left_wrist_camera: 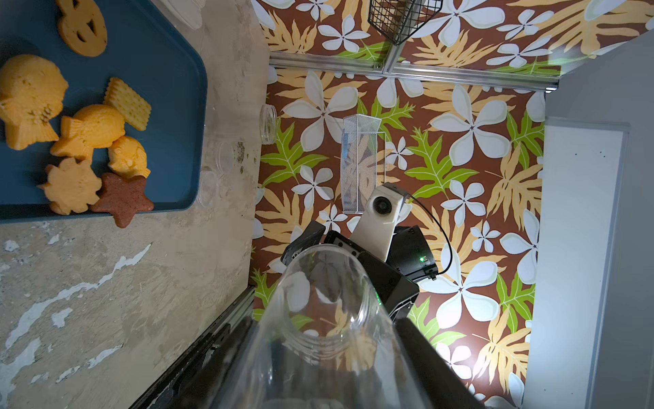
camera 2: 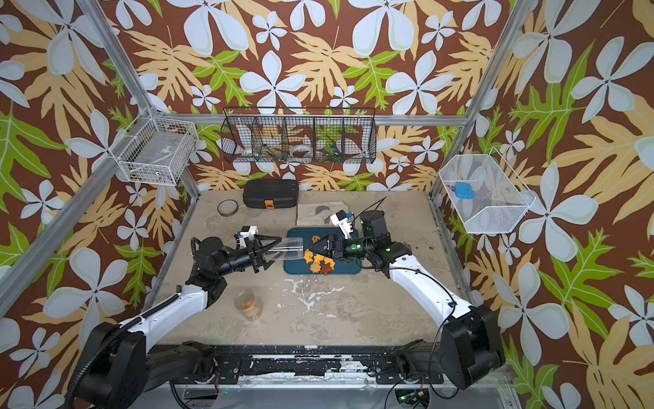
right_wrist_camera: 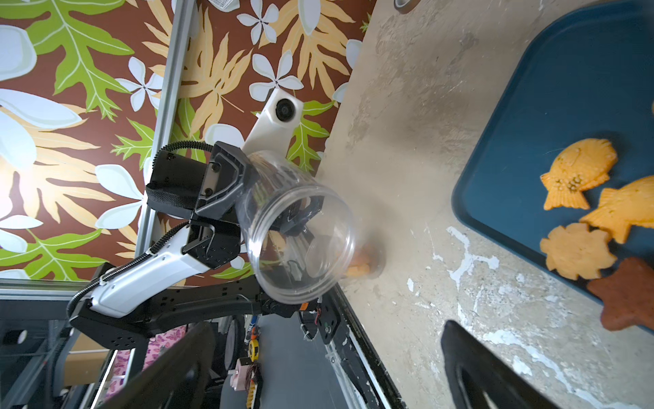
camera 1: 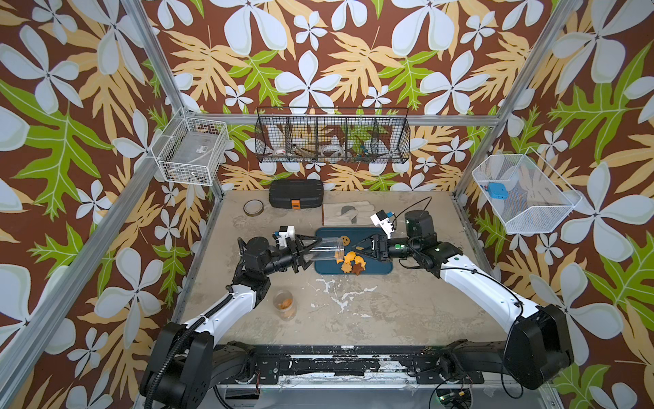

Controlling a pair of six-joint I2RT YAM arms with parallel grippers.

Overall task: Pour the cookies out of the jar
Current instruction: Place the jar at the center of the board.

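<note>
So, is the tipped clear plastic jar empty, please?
Empty: the clear plastic jar shows nothing inside; orange toy cookies lie on the dark blue tray.

Two jars (camera 1: 323, 250) (camera 1: 284, 305), one tray (left_wrist_camera: 170, 70), seven cookies (left_wrist_camera: 88, 129) showing on it.

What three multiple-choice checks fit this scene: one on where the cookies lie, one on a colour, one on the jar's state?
1. Where do the cookies lie?
A. on the tray
B. in the case
C. on the glove

2. What colour is the star cookie at the tray's edge?
A. green
B. brown
C. white

3. How is the jar in the left pincer?
A. upright, full
B. lidded
C. on its side, empty

Answers:
1 A: the pile sits on the blue tray.
2 B: the star is brown beside orange pieces.
3 C: both wrist views show clear walls, an open mouth and nothing inside.
</note>
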